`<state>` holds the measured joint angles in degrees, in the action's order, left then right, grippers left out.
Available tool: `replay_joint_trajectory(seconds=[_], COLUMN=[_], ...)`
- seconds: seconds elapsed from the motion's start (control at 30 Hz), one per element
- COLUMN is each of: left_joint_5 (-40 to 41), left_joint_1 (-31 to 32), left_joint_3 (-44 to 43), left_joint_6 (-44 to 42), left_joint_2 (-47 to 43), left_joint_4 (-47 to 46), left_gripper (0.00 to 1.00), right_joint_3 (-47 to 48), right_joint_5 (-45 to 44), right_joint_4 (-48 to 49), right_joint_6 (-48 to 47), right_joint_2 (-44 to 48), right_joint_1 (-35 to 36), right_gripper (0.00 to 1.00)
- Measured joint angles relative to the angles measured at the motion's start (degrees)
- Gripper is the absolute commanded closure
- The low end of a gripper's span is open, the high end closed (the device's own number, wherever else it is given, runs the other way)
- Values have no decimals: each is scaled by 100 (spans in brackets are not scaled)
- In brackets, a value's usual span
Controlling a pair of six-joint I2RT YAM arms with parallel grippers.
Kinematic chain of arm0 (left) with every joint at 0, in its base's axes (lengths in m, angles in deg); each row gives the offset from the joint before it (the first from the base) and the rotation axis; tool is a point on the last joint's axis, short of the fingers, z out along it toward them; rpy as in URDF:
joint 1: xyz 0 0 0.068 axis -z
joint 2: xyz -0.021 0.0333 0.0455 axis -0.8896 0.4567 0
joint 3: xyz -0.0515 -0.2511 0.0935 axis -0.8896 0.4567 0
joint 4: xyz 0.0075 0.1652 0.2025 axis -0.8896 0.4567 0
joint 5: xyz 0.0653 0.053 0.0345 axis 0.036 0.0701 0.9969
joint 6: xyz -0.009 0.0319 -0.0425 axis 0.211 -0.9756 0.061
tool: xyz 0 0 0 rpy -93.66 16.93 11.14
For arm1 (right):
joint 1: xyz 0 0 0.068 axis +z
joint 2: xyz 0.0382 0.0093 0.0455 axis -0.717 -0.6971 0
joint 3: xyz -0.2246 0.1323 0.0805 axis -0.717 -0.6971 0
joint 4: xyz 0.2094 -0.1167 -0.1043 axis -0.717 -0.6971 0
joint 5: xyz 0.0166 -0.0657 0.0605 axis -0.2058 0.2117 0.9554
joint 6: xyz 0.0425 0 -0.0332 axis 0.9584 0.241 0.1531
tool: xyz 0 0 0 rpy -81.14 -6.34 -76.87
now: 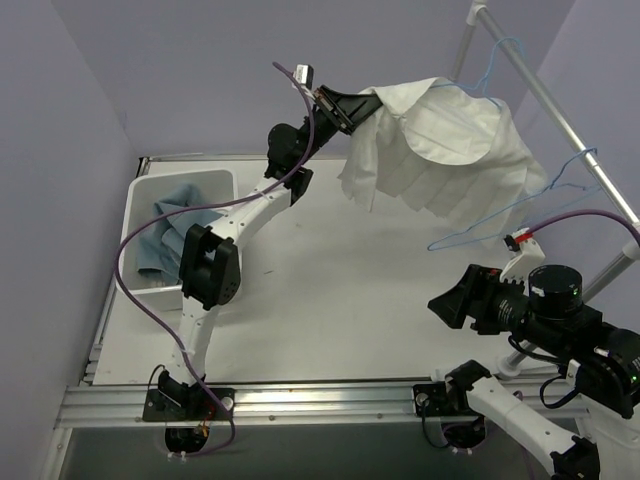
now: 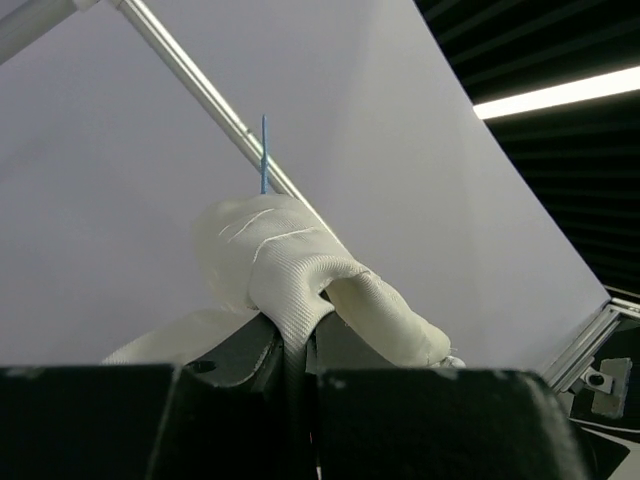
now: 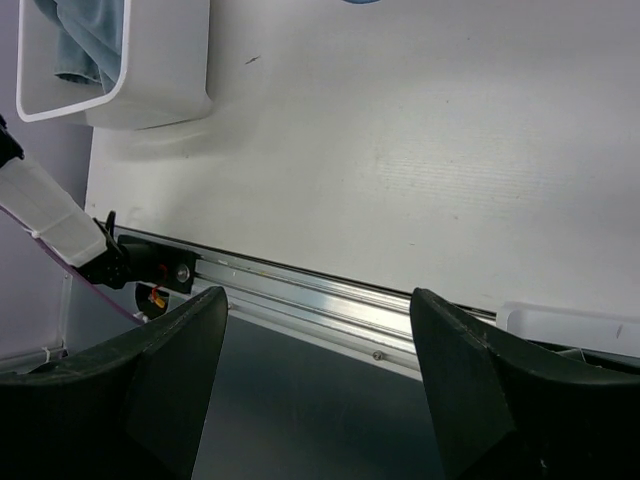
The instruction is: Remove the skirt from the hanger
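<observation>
1. The tips of your left gripper [image 2: 300, 345] are hidden, buried in a bunched fold of the white skirt [image 2: 290, 260].
2. The skirt spreads beyond those fingers, and a blue hanger [image 2: 263, 155] wire pokes up behind it, beside the rail [image 2: 200, 88].
3. The left jaws are nearly closed, pinching skirt cloth. Your right gripper [image 3: 318, 370] gapes empty, well apart, high over the table [image 3: 420, 150].

Rail [image 1: 548, 98] and hangers [image 1: 470, 238] hem the skirt [image 1: 440, 150]; tabletop [image 1: 350, 300] open.
</observation>
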<state>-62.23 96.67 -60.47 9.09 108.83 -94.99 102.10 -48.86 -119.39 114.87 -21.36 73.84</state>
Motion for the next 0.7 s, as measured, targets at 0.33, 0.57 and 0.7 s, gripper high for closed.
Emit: replay_joint_trajectory(seconds=[0.33,0.57,0.7], left_joint_5=[153,463,645], left_joint_1=[42,297,227], left_joint_3=[-1602,-1843,-1329], left_joint_6=[503,890,1088], left_joint_2=[616,911,909], left_joint_4=[-278,-662,-1027], left_gripper=[98,98,98], right_joint_3=[-144,-142,-142], right_joint_5=[70,70,66], right_joint_4=[44,33,-26], right_joint_6=[-155,-254,-332], right_joint_2=[-85,-92,-92], right_joint_1=[0,0,0], right_gripper=[30,30,30])
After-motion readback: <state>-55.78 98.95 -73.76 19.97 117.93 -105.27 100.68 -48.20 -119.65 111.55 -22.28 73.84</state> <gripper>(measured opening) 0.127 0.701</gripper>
